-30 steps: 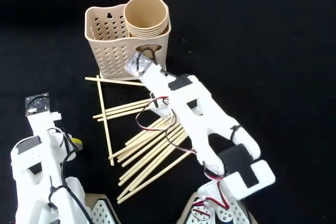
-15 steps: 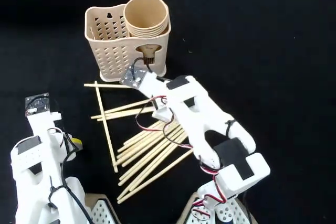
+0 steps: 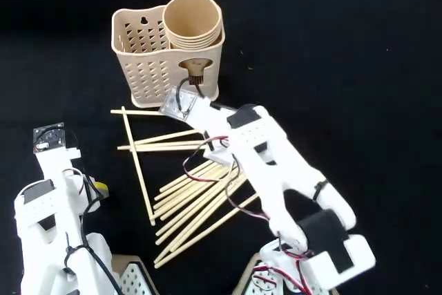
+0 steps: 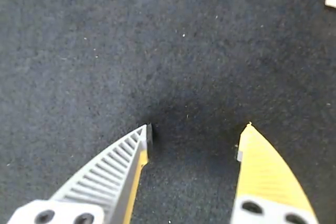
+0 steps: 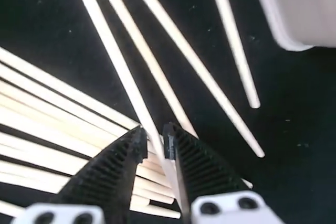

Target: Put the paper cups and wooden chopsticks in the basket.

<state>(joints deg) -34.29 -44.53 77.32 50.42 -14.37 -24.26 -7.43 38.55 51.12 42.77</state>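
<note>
Two arms on the job, one working.

High view: the beige perforated plastic basket [image 3: 146,67] stands at the far side of the black cloth table [image 3: 359,88]. The stack of tan paper cups [image 3: 192,22] already sits in one compartment, so I judge the cups done. The pale wooden chopsticks [image 3: 197,198] lie fanned on the cloth just in front of the basket. My right arm [image 3: 276,164] stretches over the fan. My left arm [image 3: 48,205] is at the near corner, out of the way.

Left wrist view: my left claw [image 4: 197,127] is spread wide above bare cloth, with nothing between its fingers. Idle, I judge.

Right wrist view: my right claw [image 5: 154,129] is drawn nearly together, pinching a single chopstick [image 5: 108,51] at the pile's edge. The basket's corner [image 5: 299,9] is near. I judge an outlying stick was chosen so its neighbours stay put.
</note>
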